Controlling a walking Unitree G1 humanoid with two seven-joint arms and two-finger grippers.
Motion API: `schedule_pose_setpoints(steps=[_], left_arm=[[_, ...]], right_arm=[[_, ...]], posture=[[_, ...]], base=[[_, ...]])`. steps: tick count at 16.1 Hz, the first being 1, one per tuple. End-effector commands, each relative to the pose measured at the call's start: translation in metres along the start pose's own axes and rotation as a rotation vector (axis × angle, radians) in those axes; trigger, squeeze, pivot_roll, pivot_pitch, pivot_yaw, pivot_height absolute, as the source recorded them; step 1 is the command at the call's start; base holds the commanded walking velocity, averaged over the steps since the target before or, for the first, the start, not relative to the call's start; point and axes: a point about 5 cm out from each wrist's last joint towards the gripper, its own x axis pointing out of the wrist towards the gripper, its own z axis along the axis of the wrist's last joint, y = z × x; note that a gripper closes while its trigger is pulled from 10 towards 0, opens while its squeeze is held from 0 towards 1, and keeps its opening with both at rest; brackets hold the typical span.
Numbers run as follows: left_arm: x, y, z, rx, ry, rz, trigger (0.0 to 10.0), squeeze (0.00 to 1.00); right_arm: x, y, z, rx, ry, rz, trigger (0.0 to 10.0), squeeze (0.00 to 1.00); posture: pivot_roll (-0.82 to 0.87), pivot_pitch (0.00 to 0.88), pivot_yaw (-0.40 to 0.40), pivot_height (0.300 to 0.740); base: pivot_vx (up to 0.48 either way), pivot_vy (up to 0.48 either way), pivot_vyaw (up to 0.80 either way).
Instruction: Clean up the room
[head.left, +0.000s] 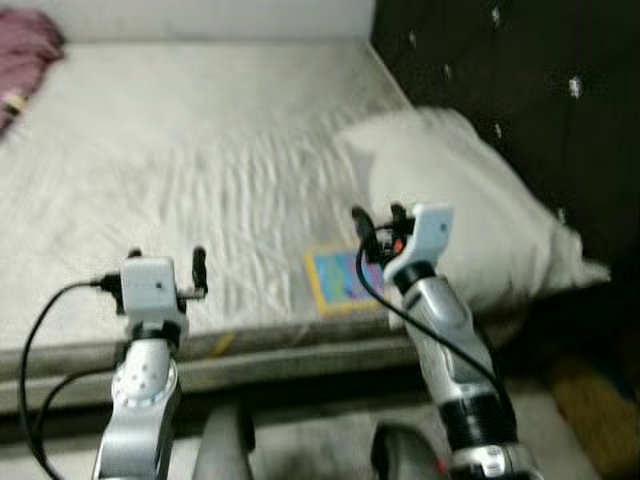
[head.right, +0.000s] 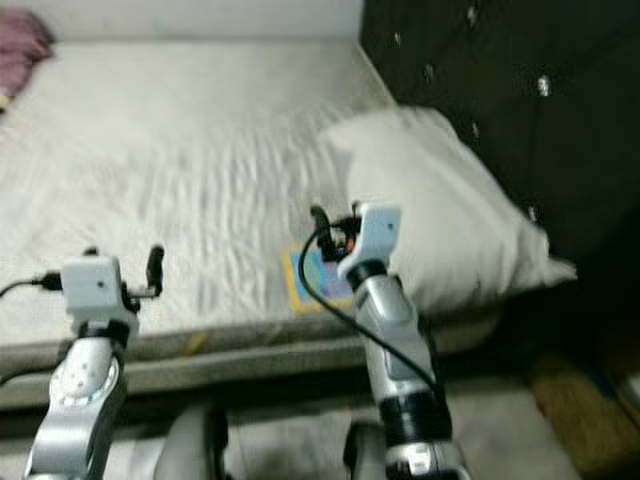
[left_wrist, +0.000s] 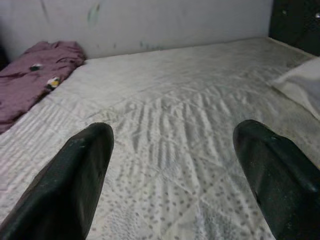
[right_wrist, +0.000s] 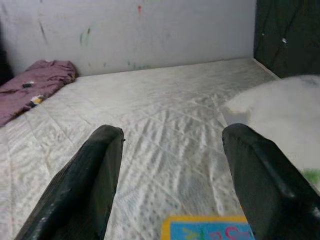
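A flat book with a yellow border and blue cover (head.left: 340, 278) lies on the white mattress (head.left: 200, 150) near its front edge, beside a white pillow (head.left: 470, 210). My right gripper (head.left: 378, 222) hovers open well above and right of the book, whose edge appears between the fingers (right_wrist: 210, 229). My left gripper (head.left: 168, 262) is open over the mattress front edge at the left, with nothing between its fingers (left_wrist: 80, 175).
A crumpled purple cloth (head.left: 25, 55) lies at the far left corner of the mattress, against the wall. A dark tufted headboard (head.left: 520, 90) rises on the right behind the pillow. The bed's front edge (head.left: 260, 360) runs below both grippers.
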Motion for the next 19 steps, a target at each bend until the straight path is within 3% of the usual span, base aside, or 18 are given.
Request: schedule_pose_setpoints(steps=[1, 3, 8, 14, 19], left_arm=[[0.000, -0.004, -0.004, -0.010, 0.025, -0.018, 10.0, 0.00], [0.001, -0.008, -0.006, -0.005, 0.030, -0.031, 10.0, 0.00], [0.011, -0.007, -0.003, 0.012, 0.023, -0.034, 10.0, 0.00], [0.002, -0.017, -0.010, -0.041, 0.069, -0.055, 10.0, 0.00], [0.004, -0.018, -0.010, -0.058, 0.074, -0.063, 10.0, 0.00]], right_arm=[[-0.002, -0.003, 0.001, 0.000, -0.011, -0.010, 10.0, 0.00], [-0.002, -0.004, 0.002, -0.003, -0.014, -0.013, 10.0, 0.00], [-0.002, -0.006, 0.003, -0.014, -0.010, -0.012, 10.0, 0.00], [-0.006, -0.011, 0.002, -0.030, 0.002, -0.020, 10.0, 0.00], [-0.009, -0.014, -0.004, -0.044, 0.028, -0.052, 10.0, 0.00]], posture=[[0.02, 0.000, -0.008, 0.718], [0.01, 0.000, -0.007, 0.740], [0.01, 0.000, -0.031, 0.740], [0.00, 0.000, -0.029, 0.740], [0.00, 0.000, -0.028, 0.740]], base=[[0.000, 0.000, 0.00], [0.000, 0.000, 0.00], [0.000, 0.000, 0.00], [0.000, 0.000, 0.00], [0.000, 0.000, -0.16]])
